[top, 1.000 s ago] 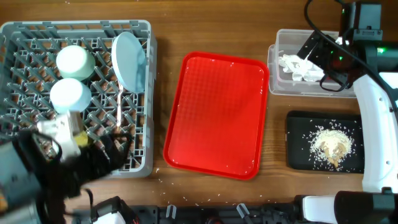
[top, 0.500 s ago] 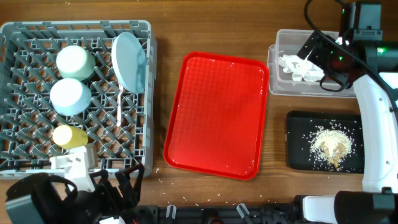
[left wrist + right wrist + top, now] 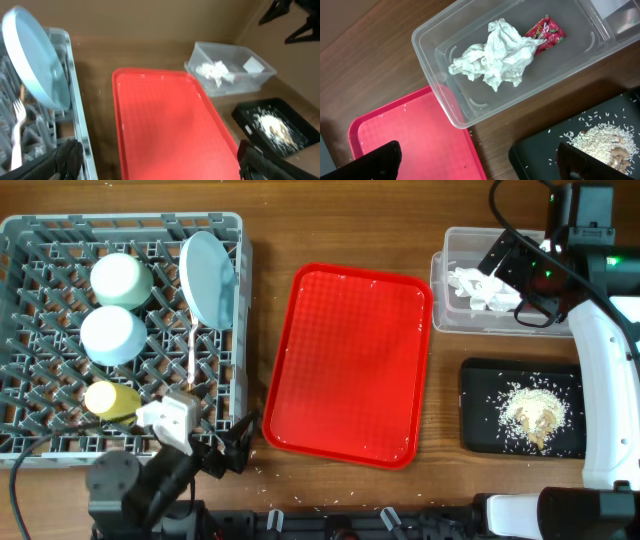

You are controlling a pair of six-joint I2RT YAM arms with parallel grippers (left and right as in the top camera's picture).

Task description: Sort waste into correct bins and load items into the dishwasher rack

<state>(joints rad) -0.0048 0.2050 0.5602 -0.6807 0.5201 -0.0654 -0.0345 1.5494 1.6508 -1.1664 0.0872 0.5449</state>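
The grey dishwasher rack at the left holds the pale blue plate on edge, a light green bowl, a whitish bowl, a yellow cup and a white fork. I cannot make out the chopsticks. My left gripper is open and empty just off the rack's front right corner; its wrist view shows the plate and fork. My right gripper is open and empty above the clear tub, which holds tissue and a red wrapper. Rice scraps lie on the black tray.
The large red serving tray lies between the rack and the bins, with a few rice grains on it. Loose grains dot the wooden table near its front edge. The right arm's white body runs down the right side.
My left arm has drawn back off the rack's front left part and swung right to its front right corner. The yellow cup now shows lying in the rack. The right arm has not moved.
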